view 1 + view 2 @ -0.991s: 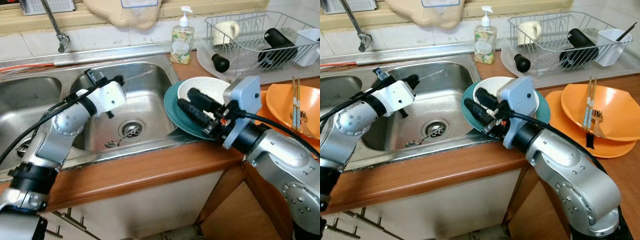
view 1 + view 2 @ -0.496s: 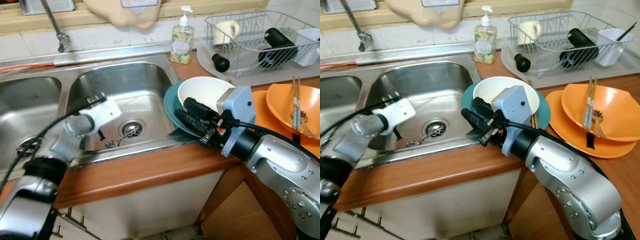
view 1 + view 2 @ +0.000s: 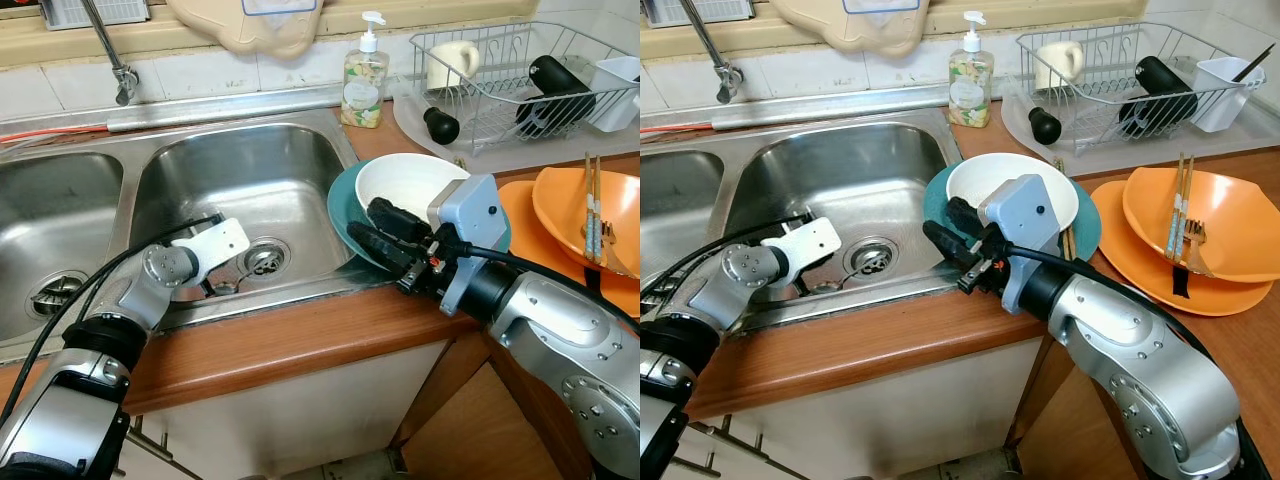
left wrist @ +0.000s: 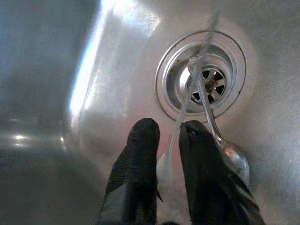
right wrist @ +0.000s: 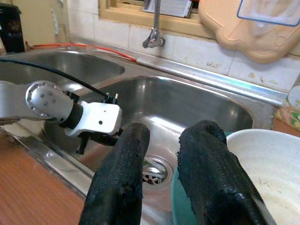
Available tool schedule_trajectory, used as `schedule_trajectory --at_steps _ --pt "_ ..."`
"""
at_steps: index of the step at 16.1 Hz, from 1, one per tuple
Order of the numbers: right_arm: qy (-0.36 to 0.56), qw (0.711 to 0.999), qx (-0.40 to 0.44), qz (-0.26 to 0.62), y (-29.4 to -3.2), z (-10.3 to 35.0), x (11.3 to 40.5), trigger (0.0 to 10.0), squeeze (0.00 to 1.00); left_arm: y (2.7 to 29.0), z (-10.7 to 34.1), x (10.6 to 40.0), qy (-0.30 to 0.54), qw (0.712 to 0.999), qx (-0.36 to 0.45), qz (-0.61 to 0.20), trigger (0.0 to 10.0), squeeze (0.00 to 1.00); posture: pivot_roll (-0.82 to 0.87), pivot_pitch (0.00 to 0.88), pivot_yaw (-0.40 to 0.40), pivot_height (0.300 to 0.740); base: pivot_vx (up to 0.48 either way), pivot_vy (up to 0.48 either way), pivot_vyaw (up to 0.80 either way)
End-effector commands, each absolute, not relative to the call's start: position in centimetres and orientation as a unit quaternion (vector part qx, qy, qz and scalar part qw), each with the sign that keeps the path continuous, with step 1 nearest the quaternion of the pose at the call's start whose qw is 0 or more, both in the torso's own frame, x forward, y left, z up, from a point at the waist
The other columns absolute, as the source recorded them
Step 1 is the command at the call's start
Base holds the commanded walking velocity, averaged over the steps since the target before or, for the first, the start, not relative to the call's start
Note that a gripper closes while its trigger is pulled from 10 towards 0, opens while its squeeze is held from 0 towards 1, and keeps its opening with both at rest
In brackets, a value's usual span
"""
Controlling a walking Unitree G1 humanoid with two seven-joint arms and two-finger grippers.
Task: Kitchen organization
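Steel sink (image 3: 300,170) holds a shiny spoon (image 4: 224,149) between the left end effector's (image 4: 168,136) narrowly parted fingers.

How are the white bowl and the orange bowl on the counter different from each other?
The white bowl sits on a teal plate right beside the sink; the orange bowl sits on an orange plate farther to the robot's right. The white bowl looks empty, while the orange bowl holds chopsticks and a fork. The orange bowl looks wider. The right gripper hovers at the white bowl, not at the orange one. Both rest upright on plates.
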State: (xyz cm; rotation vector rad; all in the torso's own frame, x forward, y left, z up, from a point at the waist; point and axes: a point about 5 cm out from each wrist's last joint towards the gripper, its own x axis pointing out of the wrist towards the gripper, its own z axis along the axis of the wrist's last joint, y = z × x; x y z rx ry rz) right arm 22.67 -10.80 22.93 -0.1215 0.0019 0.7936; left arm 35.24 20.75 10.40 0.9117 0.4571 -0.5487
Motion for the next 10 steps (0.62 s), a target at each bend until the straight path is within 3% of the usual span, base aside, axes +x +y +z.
schedule_trajectory --at_steps 1,6,8,9,10 --pt "0.008 0.921 -0.063 0.384 -10.8 22.8 22.6 10.0 0.0 20.9 10.9 35.5 0.209 0.841 0.429 -0.255 10.0 1.0 -0.1 0.0 0.06 0.74 0.0 0.0 0.0" --pt "0.014 0.931 -0.063 0.359 -11.3 22.7 23.3 10.0 0.0 21.4 10.8 35.2 0.205 0.849 0.419 -0.25 10.0 1.0 -0.09 0.0 0.051 0.74 0.0 0.0 0.0" --pt "0.015 0.964 -0.054 0.261 -13.1 23.2 25.0 10.0 0.0 21.3 11.8 35.2 0.171 0.874 0.389 -0.236 10.0 1.0 -0.09 0.0 0.056 0.74 0.0 0.0 0.0" --pt "0.016 0.98 -0.035 0.194 -15.0 23.8 26.1 10.0 0.0 21.1 13.1 35.3 0.124 0.906 0.343 -0.214 10.0 0.02 -0.09 0.0 0.059 0.74 0.0 0.0 0.0" --pt "0.017 0.983 -0.028 0.183 -15.4 23.9 26.3 10.0 0.0 20.9 13.5 35.3 0.111 0.914 0.33 -0.21 10.0 0.0 -0.09 0.0 0.058 0.74 0.0 0.0 0.0"
